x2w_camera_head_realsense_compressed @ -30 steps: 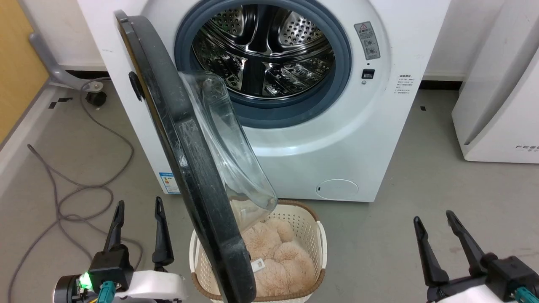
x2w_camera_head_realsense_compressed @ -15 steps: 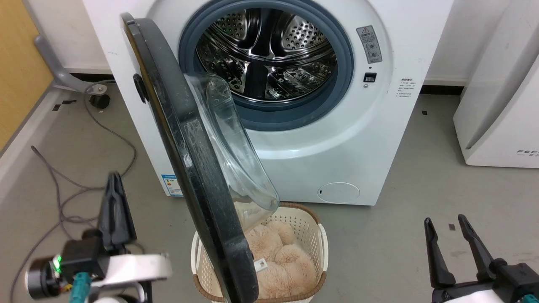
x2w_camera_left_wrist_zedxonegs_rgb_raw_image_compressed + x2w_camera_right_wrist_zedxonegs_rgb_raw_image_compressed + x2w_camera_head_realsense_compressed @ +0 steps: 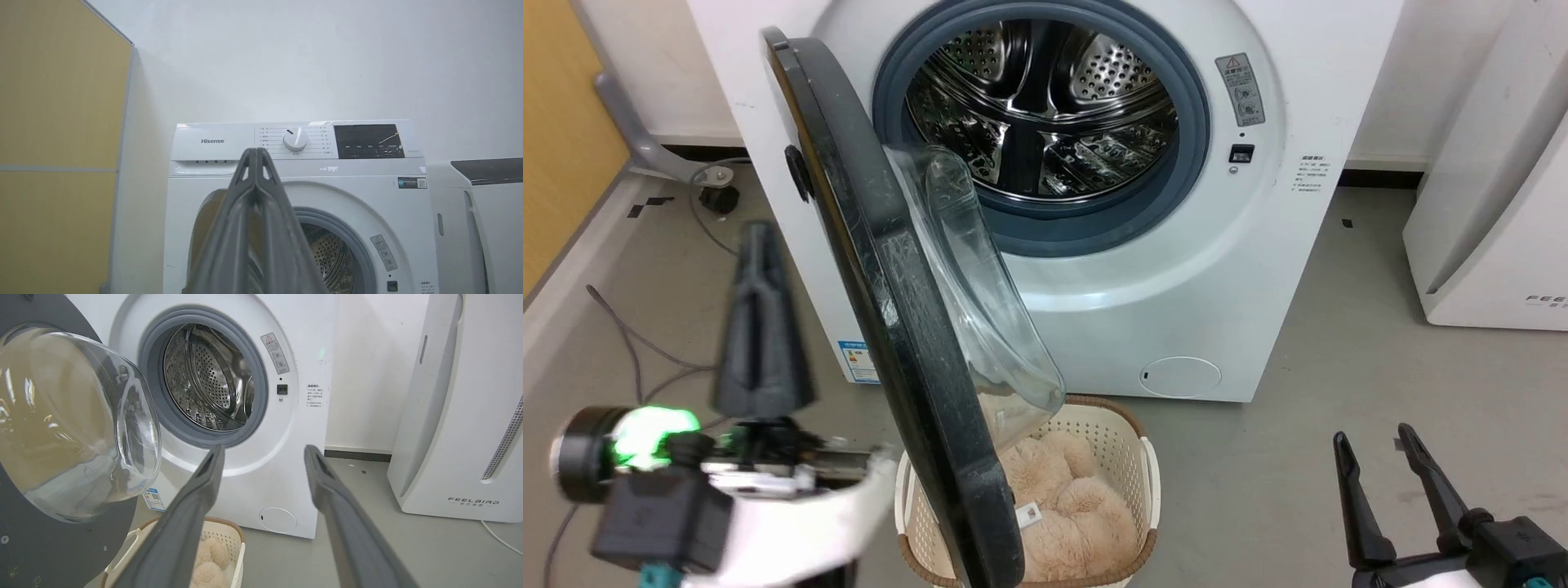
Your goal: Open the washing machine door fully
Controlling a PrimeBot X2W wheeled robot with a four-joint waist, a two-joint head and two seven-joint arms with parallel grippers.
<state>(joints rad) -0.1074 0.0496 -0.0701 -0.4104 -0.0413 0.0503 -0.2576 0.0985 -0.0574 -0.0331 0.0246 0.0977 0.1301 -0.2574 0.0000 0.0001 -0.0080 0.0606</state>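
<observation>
Presently, the door (image 3: 890,327) is seen swung out from the machine (image 3: 1217,269). It is hinged at the left of the opening and turned nearly edge-on to the head camera. Its black rim runs from the upper left of the head view down to the lower centre. A clear glass bowl (image 3: 980,310) bulges from it toward the drum (image 3: 1045,106), which is left uncovered inside a grey gasket (image 3: 1086,233). The door's lower end is seen in front of a cream basket (image 3: 1115,433) set on the floor before the machine, and a beige plush (image 3: 1078,506) is laid in the basket.

The left tool (image 3: 757,245) is found at the left of the head view, to the left of the door and apart from it in the picture. Its fingers are pressed together with nothing between them. In the left wrist view they are raised before the machine's control panel, their tip just below a white dial (image 3: 295,139).

The right tool (image 3: 1372,441) is held at the lower right of the head view, well apart from the door, with its fingers spread wide and empty. In the right wrist view they are framed against the machine's lower front.

A grey cable (image 3: 629,351) is trailed over the floor at the left. A second white appliance (image 3: 1486,245) is stood at the right edge.
</observation>
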